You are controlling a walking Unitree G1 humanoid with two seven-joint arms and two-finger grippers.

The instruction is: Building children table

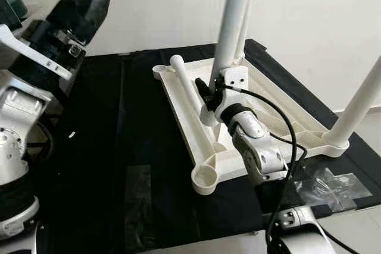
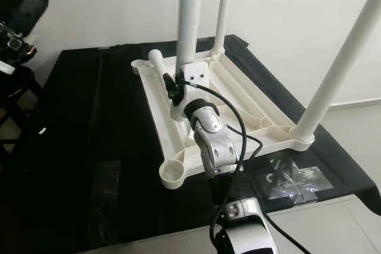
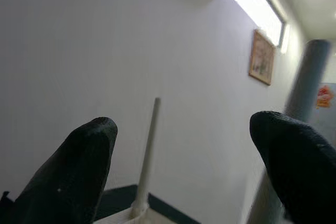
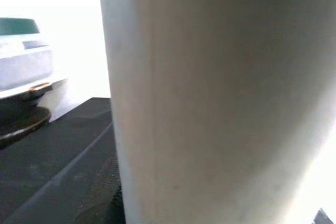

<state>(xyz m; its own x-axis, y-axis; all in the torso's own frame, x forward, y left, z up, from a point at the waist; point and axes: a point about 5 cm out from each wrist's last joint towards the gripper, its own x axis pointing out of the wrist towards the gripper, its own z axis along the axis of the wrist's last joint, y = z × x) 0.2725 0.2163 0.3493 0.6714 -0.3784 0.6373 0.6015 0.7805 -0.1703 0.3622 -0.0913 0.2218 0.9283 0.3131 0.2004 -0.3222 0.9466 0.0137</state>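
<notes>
Tabletop (image 1: 286, 96), white plastic and upside down, lies on the black mat (image 1: 107, 147) at about 1 o'clock from my head camera. Two legs stand upright in its corner sockets: far leg (image 2: 223, 10) and right leg (image 1: 360, 102); the near leg (image 1: 232, 22) that my right arm works on is over the tabletop, in no socket. A fourth loose leg (image 1: 190, 96) lies flat along the tabletop's left edge, one end beside the empty corner socket (image 1: 204, 178) at 6 o'clock of the tabletop.

My right end effector (image 1: 208, 96) is pressed against the base of the near leg, fingers around it as far as I see; the right wrist camera shows the white tube right up close. I count it as clenched on that leg.

My left end effector (image 3: 184, 145) is raised at 10 o'clock, well apart from the tabletop, fingers spread wide and released. Clear plastic bag (image 1: 330, 185) lies on the mat at 4 o'clock, near the right leg's corner.
</notes>
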